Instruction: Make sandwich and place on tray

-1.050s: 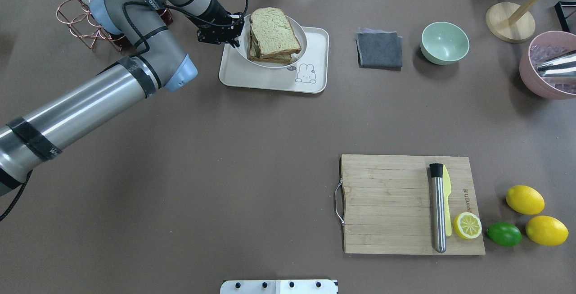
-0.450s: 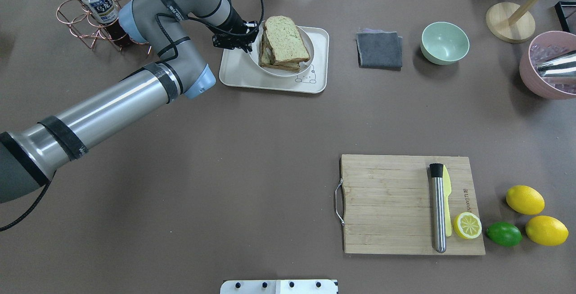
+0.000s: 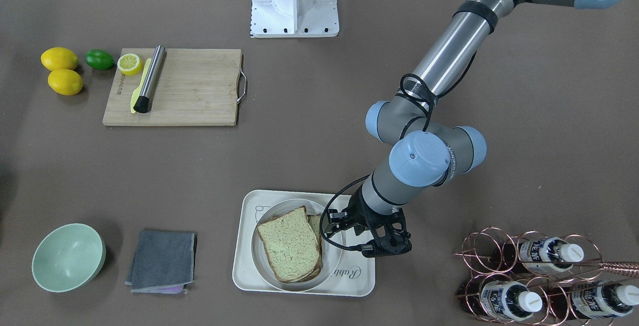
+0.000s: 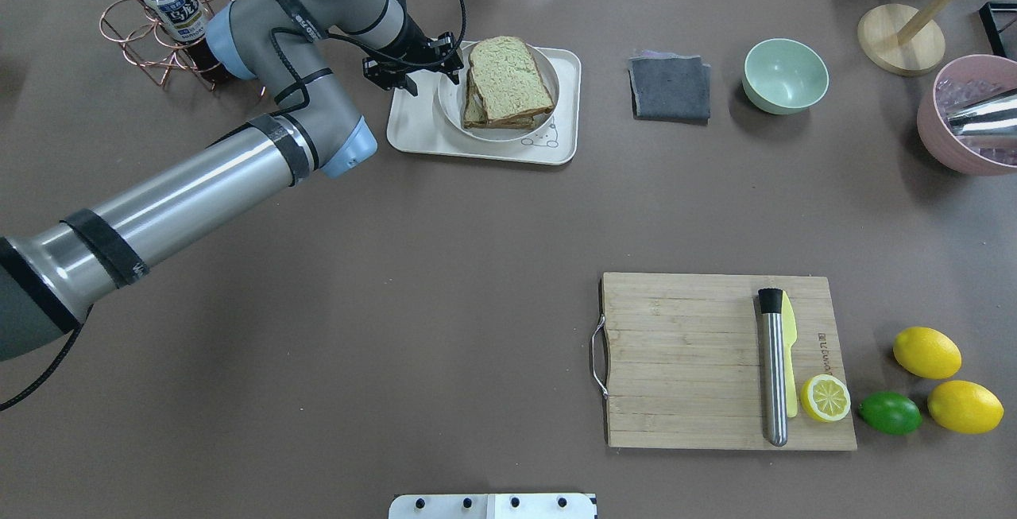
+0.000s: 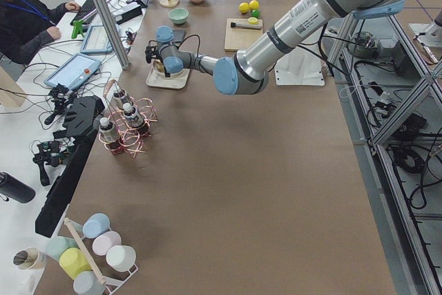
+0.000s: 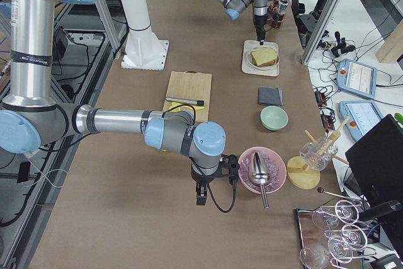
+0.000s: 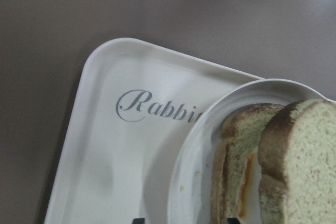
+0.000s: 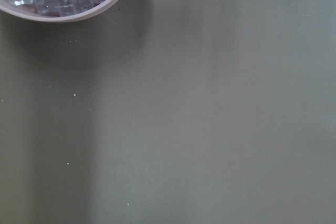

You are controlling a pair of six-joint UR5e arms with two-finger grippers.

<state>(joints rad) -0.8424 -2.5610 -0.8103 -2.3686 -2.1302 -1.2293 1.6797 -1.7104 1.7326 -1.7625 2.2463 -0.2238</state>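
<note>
The sandwich, two slices of brown-crusted bread with orange showing between them, lies on a round white plate. The plate sits flat on the cream tray at the table's far side. My left gripper hangs at the plate's left rim and is open. Its fingertips stand apart at the bottom edge of the left wrist view, one either side of the rim. The front-facing view shows the gripper beside the sandwich. My right gripper shows only in the exterior right view, so I cannot tell whether it is open or closed.
A copper rack of bottles stands close to the left of my left arm. A grey cloth, a green bowl and a pink bowl of ice lie to the right. A cutting board and lemons are near right.
My left gripper has carried the plate and sandwich to the right over the tray and lowered it. The plate was tilted and lifted; it now lies flat on the tray.
</note>
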